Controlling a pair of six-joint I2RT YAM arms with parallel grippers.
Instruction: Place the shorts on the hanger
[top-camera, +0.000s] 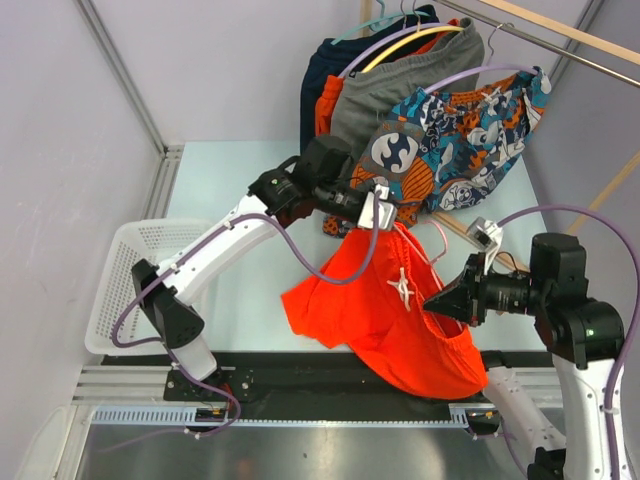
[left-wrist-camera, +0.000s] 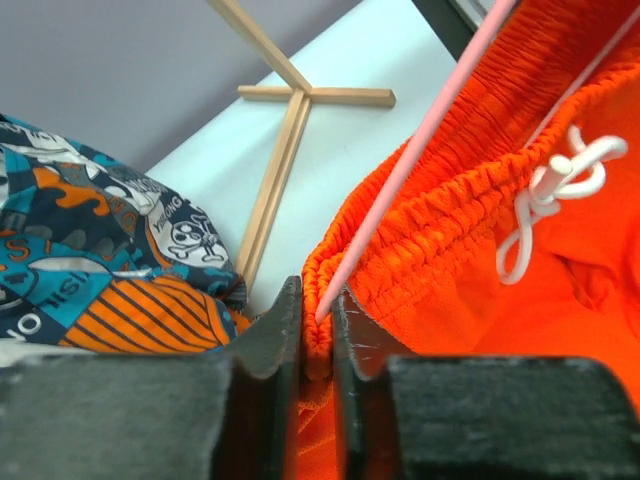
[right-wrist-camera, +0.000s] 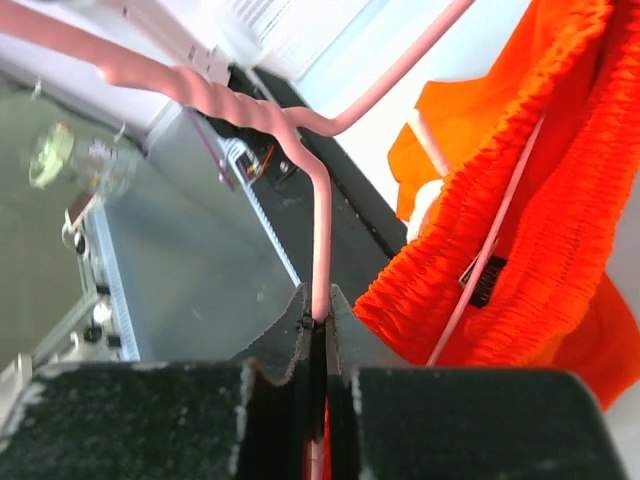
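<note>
The orange-red shorts (top-camera: 385, 315) with a white drawstring (top-camera: 402, 287) hang in the air over the table's middle. My left gripper (top-camera: 375, 222) is shut on the waistband of the shorts (left-wrist-camera: 430, 215), and the pale pink hanger wire (left-wrist-camera: 405, 165) runs beside its jaws. My right gripper (top-camera: 432, 300) is shut on the pink hanger (right-wrist-camera: 322, 235) near its twisted neck, with the shorts (right-wrist-camera: 520, 220) draped on the hanger arm to the right. In the top view the hanger (top-camera: 443, 238) shows only as a thin pink wire near the shorts' right edge.
Patterned shorts (top-camera: 460, 130), grey shorts (top-camera: 400, 95) and other clothes hang on lilac and yellow hangers from a rail (top-camera: 560, 40) at the back. A white basket (top-camera: 125, 280) sits at the left. A wooden stand (left-wrist-camera: 290, 120) lies on the table.
</note>
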